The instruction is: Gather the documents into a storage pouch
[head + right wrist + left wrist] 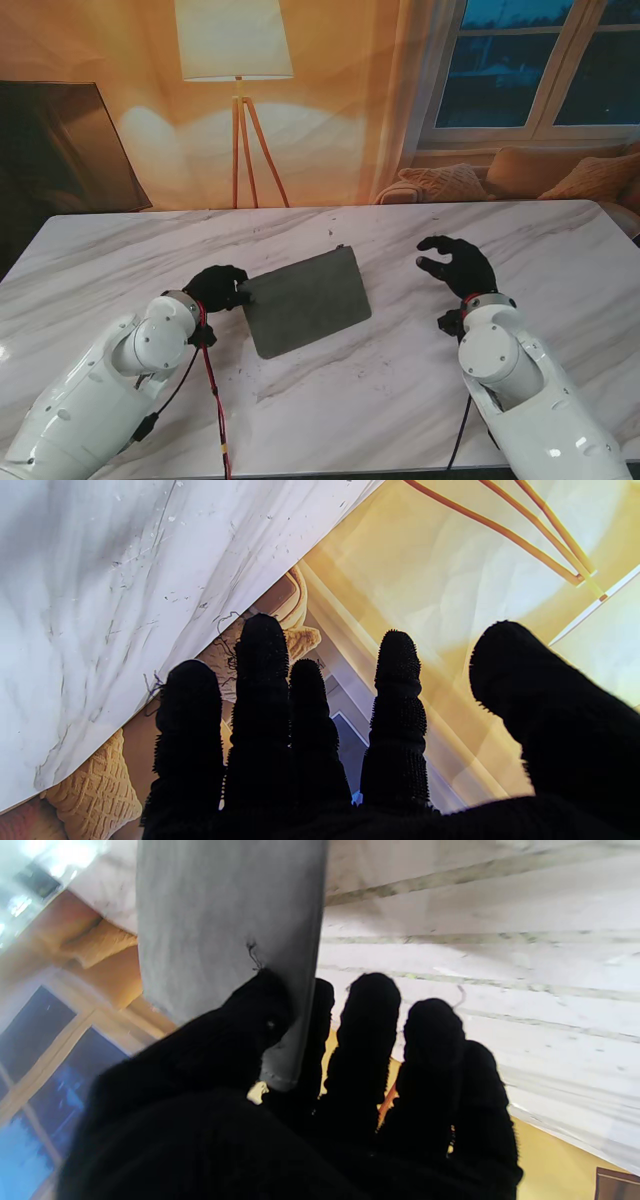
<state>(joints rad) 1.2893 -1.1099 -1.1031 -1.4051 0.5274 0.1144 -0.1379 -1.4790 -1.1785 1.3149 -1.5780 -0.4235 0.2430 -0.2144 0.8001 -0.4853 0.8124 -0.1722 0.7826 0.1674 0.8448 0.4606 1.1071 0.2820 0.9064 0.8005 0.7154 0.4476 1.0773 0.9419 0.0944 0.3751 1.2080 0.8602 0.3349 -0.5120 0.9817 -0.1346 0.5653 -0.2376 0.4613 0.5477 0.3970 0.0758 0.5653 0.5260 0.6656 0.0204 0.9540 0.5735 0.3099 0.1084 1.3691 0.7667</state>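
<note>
Now left hand [220, 288] pinching grey pouch [305, 300] corner, right hand [458, 264] spread, empty

Home living rm: floor lamp [235, 60], sofa cushions [540, 172], window [540, 65].

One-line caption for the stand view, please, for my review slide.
Left hand pinches the grey pouch's far-left corner on the marble table; right hand hovers open, empty, to its right.
</note>
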